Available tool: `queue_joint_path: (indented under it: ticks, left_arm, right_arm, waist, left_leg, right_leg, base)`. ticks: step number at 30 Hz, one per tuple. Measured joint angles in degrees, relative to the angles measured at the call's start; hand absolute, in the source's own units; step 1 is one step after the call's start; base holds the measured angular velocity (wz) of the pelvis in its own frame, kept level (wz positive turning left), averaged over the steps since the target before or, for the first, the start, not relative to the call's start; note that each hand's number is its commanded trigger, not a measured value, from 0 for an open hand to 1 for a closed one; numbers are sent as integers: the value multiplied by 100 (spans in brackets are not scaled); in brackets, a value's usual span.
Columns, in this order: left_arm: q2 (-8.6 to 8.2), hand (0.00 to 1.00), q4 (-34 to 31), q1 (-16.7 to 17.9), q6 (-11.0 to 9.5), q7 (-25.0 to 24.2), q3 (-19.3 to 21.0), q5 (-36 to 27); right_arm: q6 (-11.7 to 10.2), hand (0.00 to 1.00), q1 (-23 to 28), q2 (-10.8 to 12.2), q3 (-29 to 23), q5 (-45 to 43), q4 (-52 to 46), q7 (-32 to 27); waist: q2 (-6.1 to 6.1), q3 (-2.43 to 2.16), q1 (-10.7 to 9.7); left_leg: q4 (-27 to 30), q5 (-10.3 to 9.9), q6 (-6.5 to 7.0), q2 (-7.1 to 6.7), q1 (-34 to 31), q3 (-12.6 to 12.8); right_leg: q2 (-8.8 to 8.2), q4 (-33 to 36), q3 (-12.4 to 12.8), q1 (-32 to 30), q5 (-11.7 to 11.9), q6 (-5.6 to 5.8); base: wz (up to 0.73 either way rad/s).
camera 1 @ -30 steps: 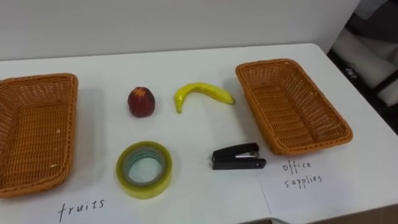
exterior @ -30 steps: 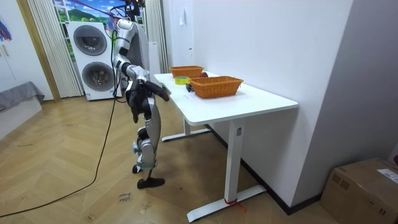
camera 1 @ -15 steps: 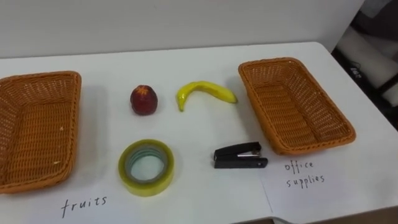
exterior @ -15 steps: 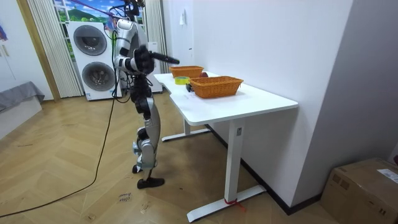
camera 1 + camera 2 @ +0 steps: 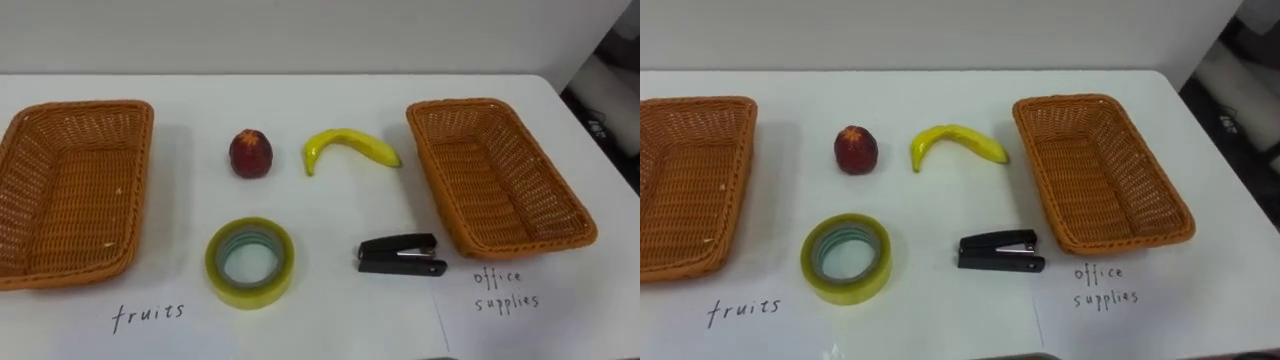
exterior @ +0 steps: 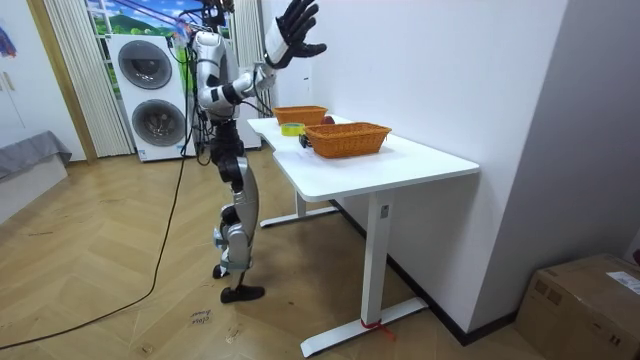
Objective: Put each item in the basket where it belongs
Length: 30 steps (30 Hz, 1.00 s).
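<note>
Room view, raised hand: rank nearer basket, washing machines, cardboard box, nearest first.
From the raised right hand:
1. nearer basket, on the table below it
2. cardboard box, floor at room view's right
3. washing machines, behind the robot

Apple, banana, tape roll and stapler lie well apart on the table, bare gaps between them; left basket and right basket are open-topped.

A white counter stands against a plain white wall on herringbone wood floor. Far left, stacked washing machines beside pale curtains; near right, a cardboard box.
</note>
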Motion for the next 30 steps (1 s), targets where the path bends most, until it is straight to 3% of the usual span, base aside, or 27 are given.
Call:
queue_joint_path:
  ticks: [5, 11, 16, 23, 30]
  left_arm:
    - [7, 0, 115, -12, 12, -2, -5, 3]
    - [22, 0, 171, -137, 15, -113, -19, 86]
    - [40, 0, 143, -211, 1, -130, -82, 132]
    - [99, 0, 156, -232, -35, -224, -186, 115]
    - [106, 0, 227, -233, -33, -245, -234, 123]
  right_arm:
    - [49, 0, -346, -205, 265, -362, -73, 178]
    - [108, 0, -490, -236, 761, -940, -299, 778]
    - [90, 0, -628, -319, 1010, -1099, -336, 1280]
    - [91, 0, -627, -358, 1345, -1123, -328, 1515]
    - [92, 0, -627, -364, 1668, -1141, -325, 1933]
  waist:
    - [-49, 1, 17]
    - [-133, 14, 173]
    - [-108, 1, 202]
    - [-57, 10, 288]
    - [-53, -13, 333]
  left_leg:
    - [47, 1, -3, 0, 14, -116]
    - [106, -1, -5, 15, -36, -148]
    - [174, -1, -1, 13, -92, -178]
    - [168, 2, -10, 26, -20, -176]
    - [143, 1, -8, 23, -10, -184]
  right_leg:
    - [-15, -14, -137, 78, 0, 0]
    - [-29, -18, -164, 86, 3, -5]
    - [-32, -79, -201, 101, 48, -23]
    - [-12, -91, -232, 174, 58, -37]
    - [-21, -80, -215, 188, 59, -36]
  base:
    - [11]
    - [2]
    - [3]
    - [0]
    - [0]
